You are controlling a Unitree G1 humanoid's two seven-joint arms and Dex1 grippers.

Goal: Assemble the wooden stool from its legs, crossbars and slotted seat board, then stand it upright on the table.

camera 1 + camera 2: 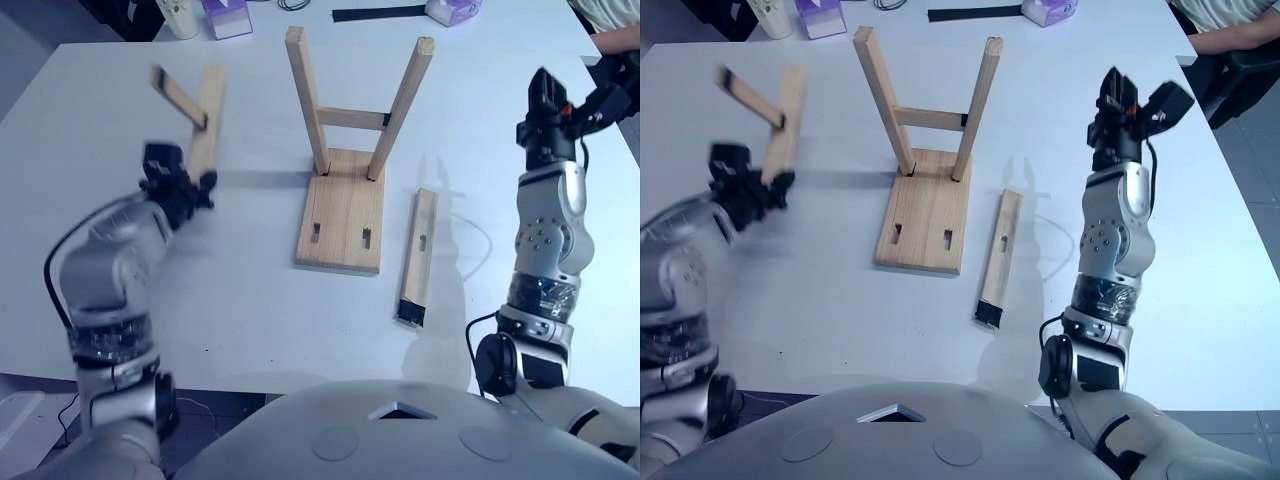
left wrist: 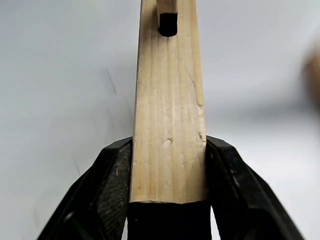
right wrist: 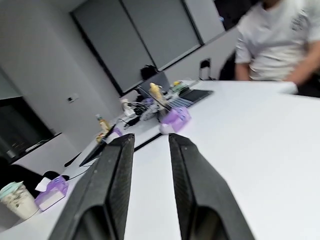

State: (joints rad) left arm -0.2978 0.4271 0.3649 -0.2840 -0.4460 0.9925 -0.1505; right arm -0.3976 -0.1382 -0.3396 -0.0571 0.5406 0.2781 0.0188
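Table (image 1: pixel 230 300): white top, carries all parts but the held leg and its short bar. Seat board (image 1: pixel 340 215): lies flat at centre, long axis running near to far; two empty slots (image 1: pixel 315 233) at its near end. Upright legs, two: left one (image 1: pixel 307 100) and right one (image 1: pixel 400 108), both standing in the board's far end and leaning slightly apart toward their tops. Crossbar (image 1: pixel 352 118): joins the two upright legs about midway up. Loose leg (image 1: pixel 418 255): lies flat just right of the board and apart from it, parallel to it, black-tipped end nearest, one slot showing in its face. Held leg (image 1: pixel 207 120): far left, well apart from the board, with a short bar (image 1: pixel 178 97) plugged in and sticking out to the left; it is held clear of the top. Left gripper (image 1: pixel 198 186): clamped on the near end of the held leg, one finger (image 2: pixel 112 190) pressed to each side. Right gripper (image 3: pixel 151 145): raised at the right edge of the table, fingers a narrow gap apart, nothing between them. Far edge: cup (image 1: pixel 180 15), two purple boxes (image 1: pixel 227 16), black strip (image 1: pixel 378 13).
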